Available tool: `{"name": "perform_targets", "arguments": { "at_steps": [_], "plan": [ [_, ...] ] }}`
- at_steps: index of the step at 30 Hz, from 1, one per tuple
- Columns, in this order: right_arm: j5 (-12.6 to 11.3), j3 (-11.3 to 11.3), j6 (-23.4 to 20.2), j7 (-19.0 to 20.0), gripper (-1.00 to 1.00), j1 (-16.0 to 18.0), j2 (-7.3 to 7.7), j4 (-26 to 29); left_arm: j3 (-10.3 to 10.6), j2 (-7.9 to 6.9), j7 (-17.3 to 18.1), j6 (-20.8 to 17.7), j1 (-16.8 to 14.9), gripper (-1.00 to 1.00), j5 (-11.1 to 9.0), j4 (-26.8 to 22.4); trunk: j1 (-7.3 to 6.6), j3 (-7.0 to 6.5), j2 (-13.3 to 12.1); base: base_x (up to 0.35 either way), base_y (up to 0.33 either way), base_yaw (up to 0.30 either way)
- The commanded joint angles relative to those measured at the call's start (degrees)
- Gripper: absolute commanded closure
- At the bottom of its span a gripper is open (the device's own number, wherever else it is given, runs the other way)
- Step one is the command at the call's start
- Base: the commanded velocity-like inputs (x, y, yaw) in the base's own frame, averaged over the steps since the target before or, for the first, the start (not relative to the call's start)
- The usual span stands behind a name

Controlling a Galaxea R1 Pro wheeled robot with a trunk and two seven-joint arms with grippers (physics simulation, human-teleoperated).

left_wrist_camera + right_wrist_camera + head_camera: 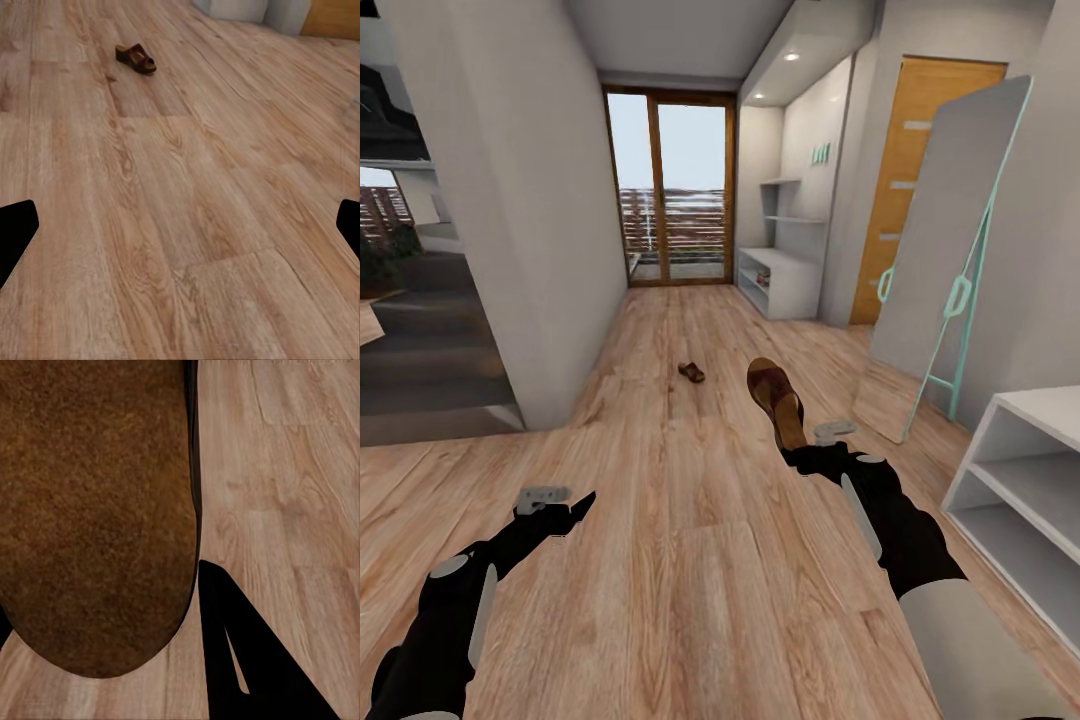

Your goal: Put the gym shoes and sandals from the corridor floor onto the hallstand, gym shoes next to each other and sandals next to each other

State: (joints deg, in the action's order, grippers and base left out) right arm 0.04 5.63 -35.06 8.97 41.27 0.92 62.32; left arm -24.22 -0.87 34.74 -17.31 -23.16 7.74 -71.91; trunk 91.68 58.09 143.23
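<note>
Step in hand, as judged: transport of 1 sandal toward the hallstand. In the head view the right pincer [807, 447], centre-right of the frame, is clamped on the heel end of a brown sandal [775, 397], which is held clear of the corridor floor [690, 560] with its tan footbed facing up and its toe pointing away up the corridor. The right wrist view shows the sandal's brown surface [94, 510] pressed close against 1 dark finger [240, 660], floor planks beyond. The left pincer [560, 510], lower left of the head view, carries nothing; its fingers [16, 232] sit at opposite edges of the left wrist view, well apart. The second sandal [691, 372] lies on the floor at mid-frame, further up the corridor; it also appears at upper left of the left wrist view [136, 58]. The hallstand [780, 280], light grey with 2 shoe shelves, stands at the far right wall near the glazed door. A white open shelf unit [1020, 480] sits at the right edge, nearer. No gym shoes are identified. Next move, as judged: carry the held sandal to the hallstand and set it flat, leaving space beside it for its partner. No brand, label or legible writing is discernible.
</note>
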Motion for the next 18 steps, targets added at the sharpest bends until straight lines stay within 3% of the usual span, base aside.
{"name": "perform_targets", "arguments": {
  "at_steps": [1,18],
  "plan": [
    [-0.2,0.1,-0.4,-0.1,1.0,0.0,0.04,0.1,-0.1,0.05,0.4,-0.3,0.0,-1.0,0.3,-0.1,0.02,0.06,0.0,0.348,0.072,0.0],
    [-0.2,0.1,-0.4,-0.1,1.0,0.0,0.03,0.1,-0.1,0.04,0.4,-0.3,0.0,-1.0,0.3,-0.1,0.02,0.06,0.0,0.348,0.072,0.0]
  ]
}}
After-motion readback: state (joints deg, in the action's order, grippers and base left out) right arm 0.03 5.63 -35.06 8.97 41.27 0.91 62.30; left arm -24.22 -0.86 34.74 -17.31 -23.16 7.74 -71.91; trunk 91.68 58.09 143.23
